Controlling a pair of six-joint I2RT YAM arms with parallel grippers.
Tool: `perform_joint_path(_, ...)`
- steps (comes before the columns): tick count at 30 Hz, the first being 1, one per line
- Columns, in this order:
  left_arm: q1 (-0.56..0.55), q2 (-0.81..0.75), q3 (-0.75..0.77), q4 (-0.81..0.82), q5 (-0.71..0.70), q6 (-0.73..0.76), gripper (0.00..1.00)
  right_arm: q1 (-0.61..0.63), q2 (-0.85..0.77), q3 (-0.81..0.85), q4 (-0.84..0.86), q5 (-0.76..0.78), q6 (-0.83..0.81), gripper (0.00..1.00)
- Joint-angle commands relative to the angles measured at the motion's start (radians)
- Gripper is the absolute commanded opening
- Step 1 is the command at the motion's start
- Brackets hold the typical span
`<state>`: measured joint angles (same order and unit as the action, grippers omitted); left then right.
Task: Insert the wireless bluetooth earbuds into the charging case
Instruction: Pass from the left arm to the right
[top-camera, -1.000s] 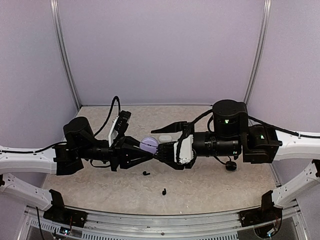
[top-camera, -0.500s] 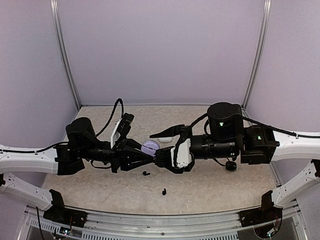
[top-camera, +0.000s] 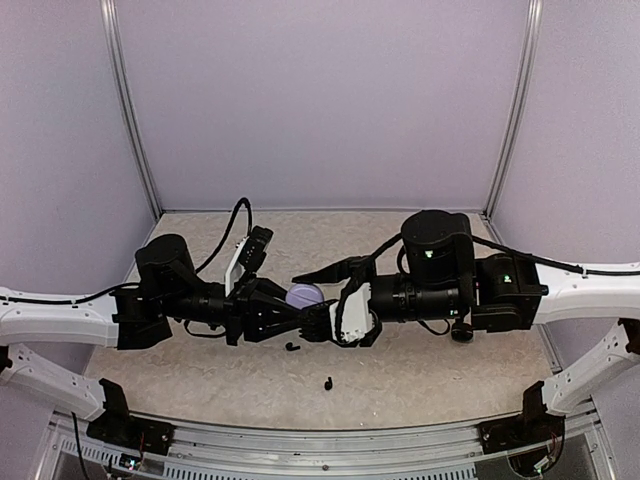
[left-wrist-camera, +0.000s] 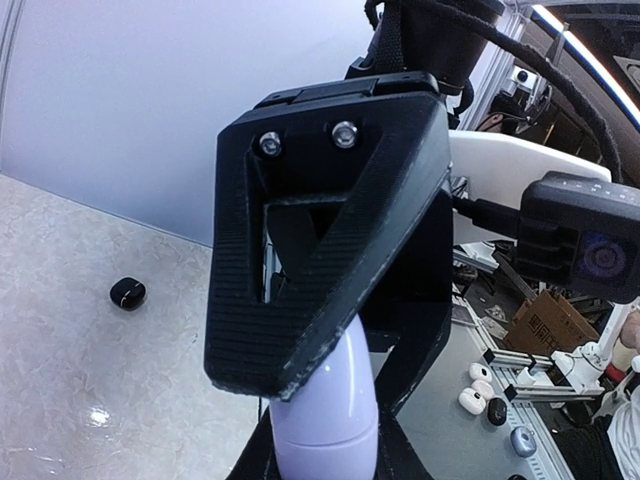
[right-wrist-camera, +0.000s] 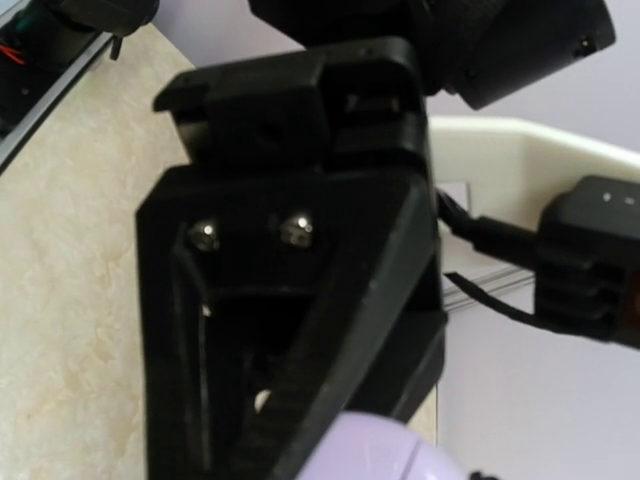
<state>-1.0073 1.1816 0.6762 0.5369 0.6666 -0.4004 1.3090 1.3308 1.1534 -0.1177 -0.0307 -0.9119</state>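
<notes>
Two black earbuds (top-camera: 291, 347) lie on the table (top-camera: 420, 380) just in front of the grippers. They look tiny, light, hard and slick, so I would pinch one gently across its bulb. My left gripper (top-camera: 298, 310) is clamped on the lavender charging case (top-camera: 302, 295), held above the table. The right gripper (top-camera: 312, 303) stands part open about that case, and I cannot tell whether it touches.

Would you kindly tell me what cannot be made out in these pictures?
1. Top view: whether the lavender case is open; the left gripper and right gripper cover part of it.
2. Right wrist view: the case is cut by the bottom edge; how wide the right jaws stand is unclear.
3. Top view: the two black earbuds are too small for detail.
</notes>
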Motion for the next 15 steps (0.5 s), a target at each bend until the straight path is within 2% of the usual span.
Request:
perform_joint_path(1, -0.008, -0.006, 0.05, 0.048, -0.021, 0.035, 0.02, 0.024, 0.017, 0.007, -0.017, -0.014, 0.018, 0.47)
perform_joint_path(7, -0.005, -0.013, 0.039, 0.035, -0.047, 0.045, 0.22, 0.024, -0.007, -0.015, 0.008, 0.004, 0.047, 0.41)
perform_joint_path(15, 0.007, -0.053, 0.013, 0.016, -0.097, 0.063, 0.44, 0.002, -0.044, -0.044, 0.045, 0.019, 0.087, 0.39)
